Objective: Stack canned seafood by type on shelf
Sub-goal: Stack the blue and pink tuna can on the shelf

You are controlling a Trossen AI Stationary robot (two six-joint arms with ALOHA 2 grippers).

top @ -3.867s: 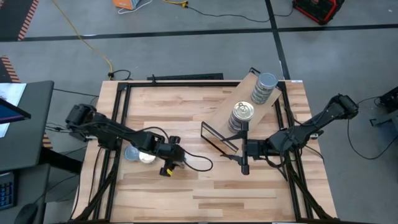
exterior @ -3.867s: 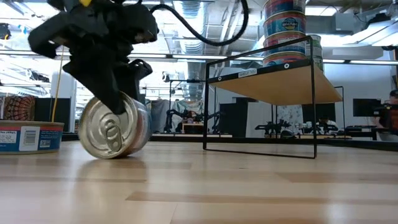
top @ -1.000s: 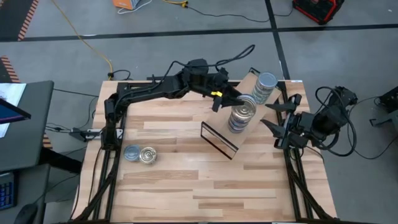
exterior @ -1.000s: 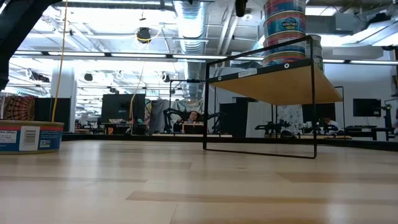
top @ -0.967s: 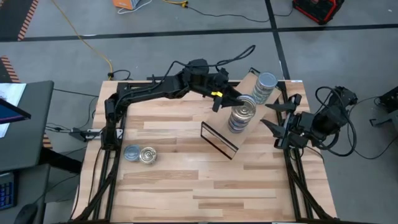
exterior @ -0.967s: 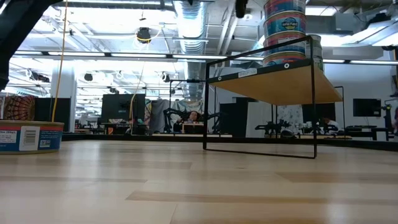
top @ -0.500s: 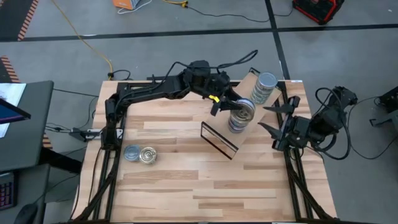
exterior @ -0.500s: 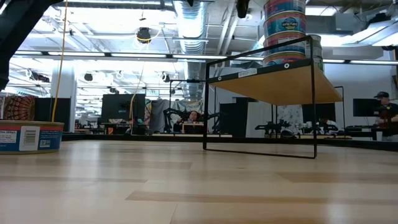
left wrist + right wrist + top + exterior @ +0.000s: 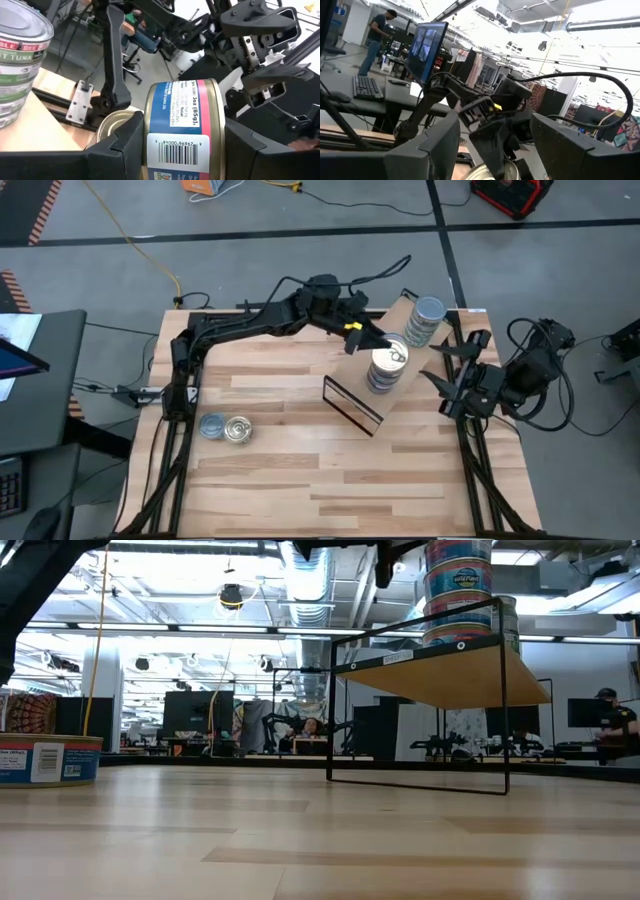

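Note:
The shelf [image 9: 350,372] stands at the table's far right, and two stacks of canned seafood rest on its board. One stack has gold lids [image 9: 386,370] and the other light blue lids [image 9: 424,320]. My left gripper [image 9: 370,343] reaches level over the shelf and is shut on one tin [image 9: 180,125] beside the gold stack's top lid [image 9: 112,125]. My right gripper [image 9: 447,368] waits open at the table's right edge, off the shelf. Two loose tins, one blue-lidded [image 9: 211,426] and one gold-lidded [image 9: 238,430], sit flat on the table at the left. My left gripper pinches the tin between its two fingers [image 9: 125,145], one on each flat end. The labelled side wall with the barcode [image 9: 177,145] faces the wrist camera. The fingers come level from the table's far left. The tin is held on edge above the shelf; whether it touches the gold stack I cannot tell.
The shelf's black wire frame [image 9: 420,700] stands between the board and the table. Bare tabletop [image 9: 330,470] stretches across the middle and near side. A person [image 9: 610,715] stands in the room far behind the table.
My left gripper has risen well up, swung across from the loose tins to above the gold-lidded stack and turned a lot, still shut on its tin. My right gripper has risen and moved away from the shelf to the table's right edge.

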